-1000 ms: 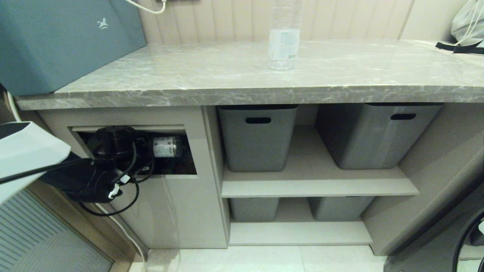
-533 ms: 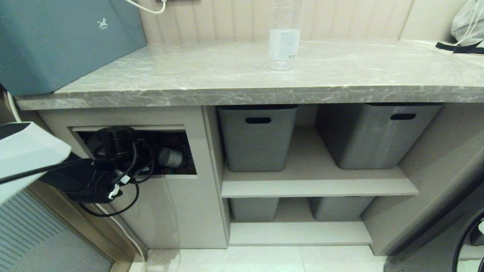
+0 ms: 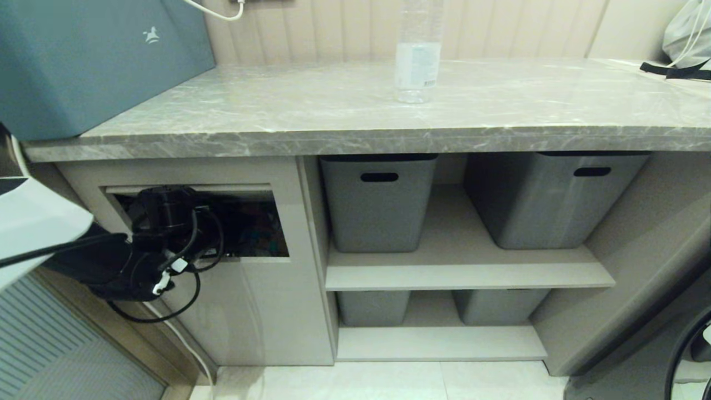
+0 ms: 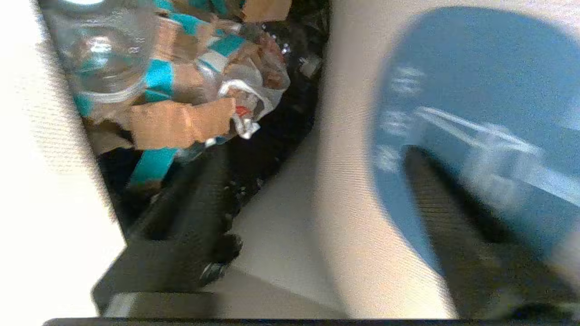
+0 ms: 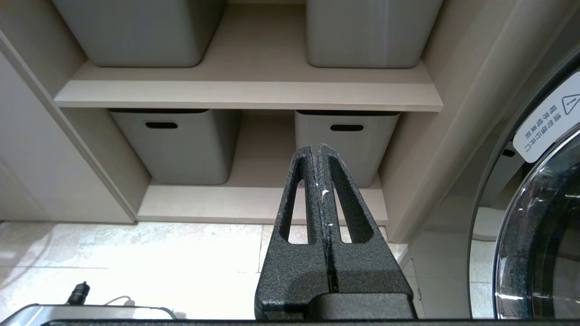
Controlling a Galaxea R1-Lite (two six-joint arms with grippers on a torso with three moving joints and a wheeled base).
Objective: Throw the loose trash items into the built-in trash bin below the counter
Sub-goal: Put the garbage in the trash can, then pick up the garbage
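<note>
My left pincer point(image 4: 312, 181): one, inside the opening of the built-in trash bin point(image 3: 261, 300). Its two fingers point(image 4: 190, 226) stand wide apart and hold nothing.
My right pincer point(image 5: 321, 154): one, squeezed tight and empty, hanging low near the floor.
Bottles: two. The dropped bottle point(image 4: 99, 59) lies deep in the bin, past my left pincer's tips, on top of brown and teal paper scraps point(image 4: 176, 122). The standing bottle point(image 3: 417, 55) is upright on the tabletop point(image 3: 278, 111), high above my left pincer and off to its right.
Flap point(image 4: 344, 136): one, pushed inward, lying against one finger of my left pincer.
Blue sticker point(image 4: 476, 68): one, on the flap, right behind that finger.
Grey bins point(image 3: 377, 203): four, on the shelves to the right of my left pincer, two up and two down. The two lower ones sit just ahead of my right pincer.
What changed: a second ago a bottle with a white label was in the opening just past my left pincer. Half a second ago it was tipping down. Now it is gone from the opening and lies inside the bin.
What stayed: the bottle on the tabletop and the four grey bins have not moved.
</note>
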